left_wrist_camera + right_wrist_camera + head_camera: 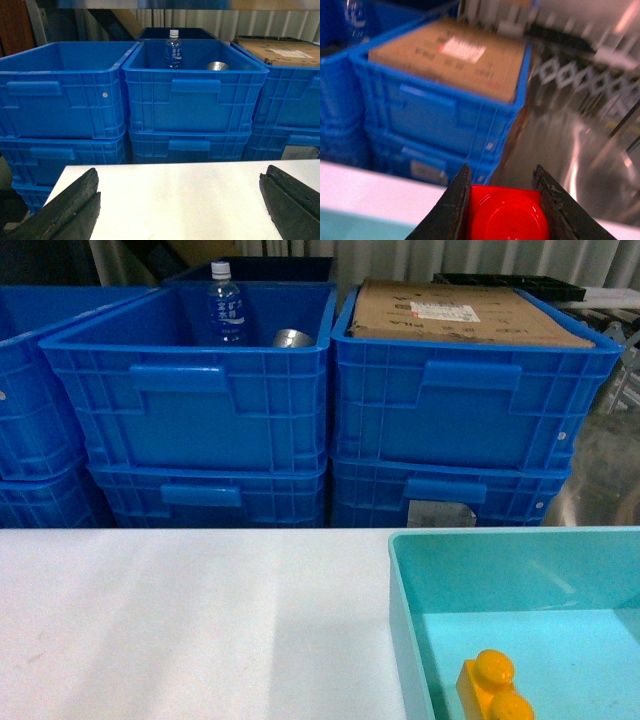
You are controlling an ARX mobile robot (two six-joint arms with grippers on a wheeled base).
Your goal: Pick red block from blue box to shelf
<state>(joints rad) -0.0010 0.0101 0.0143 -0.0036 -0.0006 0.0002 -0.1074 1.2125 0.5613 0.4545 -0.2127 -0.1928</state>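
The right gripper (502,200) clamps the red block (507,215) above the blue box (405,620) (yellow brick (493,687) inside). The left gripper (180,210) hangs wide open.

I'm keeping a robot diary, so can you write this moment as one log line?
right gripper: shut on red block, lifted | left gripper: open, holding nothing, over white table | blue box: holds orange brick

The right wrist view is blurring with motion; the right tool (502,210) is hiding the sides of the red block (507,215), and the bottom edge is cutting it off. In the head view, edges are cropping the blue box (400,620) and orange-yellow brick (493,688).
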